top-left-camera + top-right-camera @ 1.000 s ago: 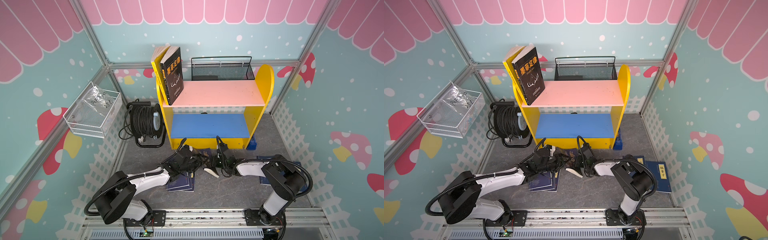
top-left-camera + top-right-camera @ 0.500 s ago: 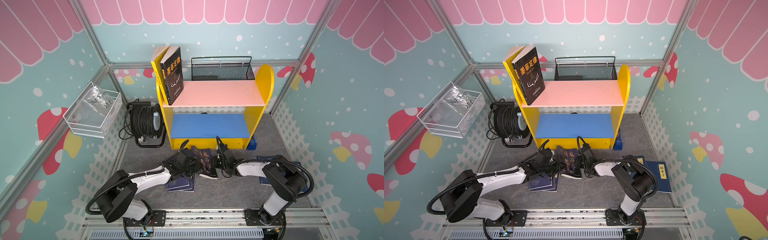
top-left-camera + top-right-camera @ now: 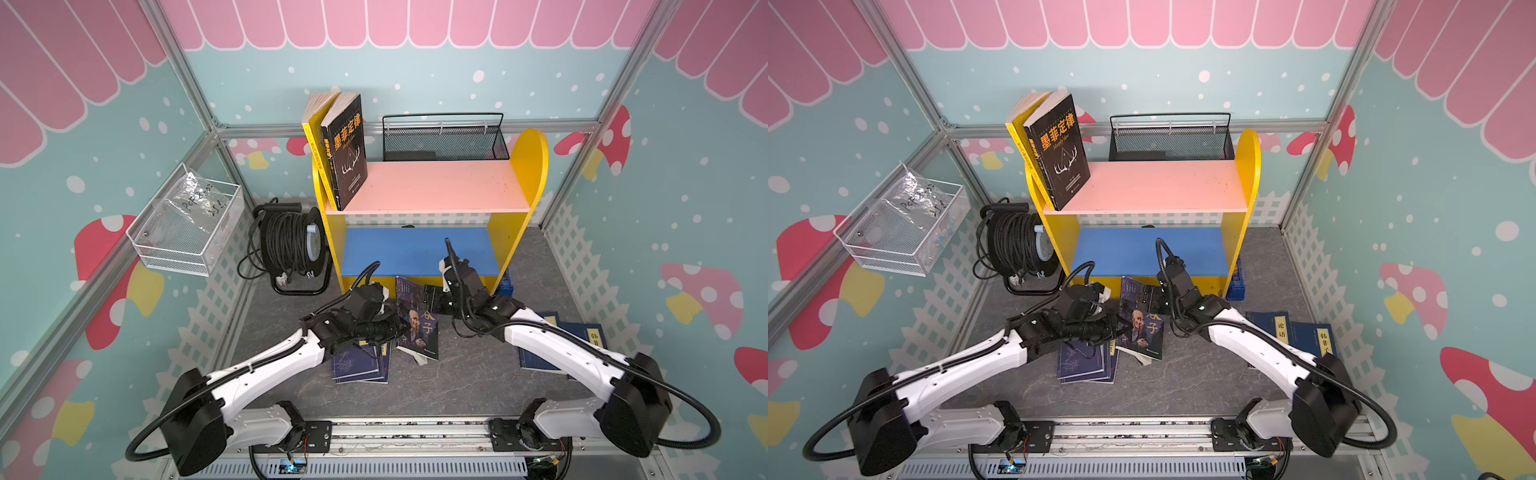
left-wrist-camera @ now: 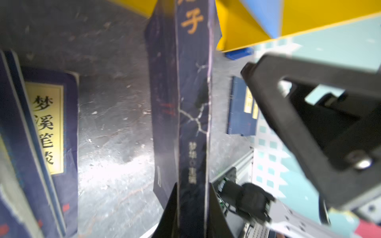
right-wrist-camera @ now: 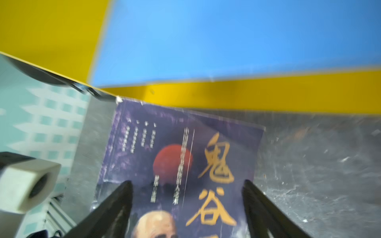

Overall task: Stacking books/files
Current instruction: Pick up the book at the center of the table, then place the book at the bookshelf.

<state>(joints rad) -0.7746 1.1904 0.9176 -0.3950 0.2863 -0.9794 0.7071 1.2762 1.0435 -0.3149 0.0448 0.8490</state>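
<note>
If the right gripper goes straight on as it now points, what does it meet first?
The right gripper would probably meet the purple book first; beyond it is the yellow shelf base. Depth is unclear.

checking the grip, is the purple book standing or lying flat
Standing, tilted: the purple book has its spine in the shut left tool, cover facing the open right tool.

Purple book (image 5: 175,164) blurred, lower cover cut off.
</note>
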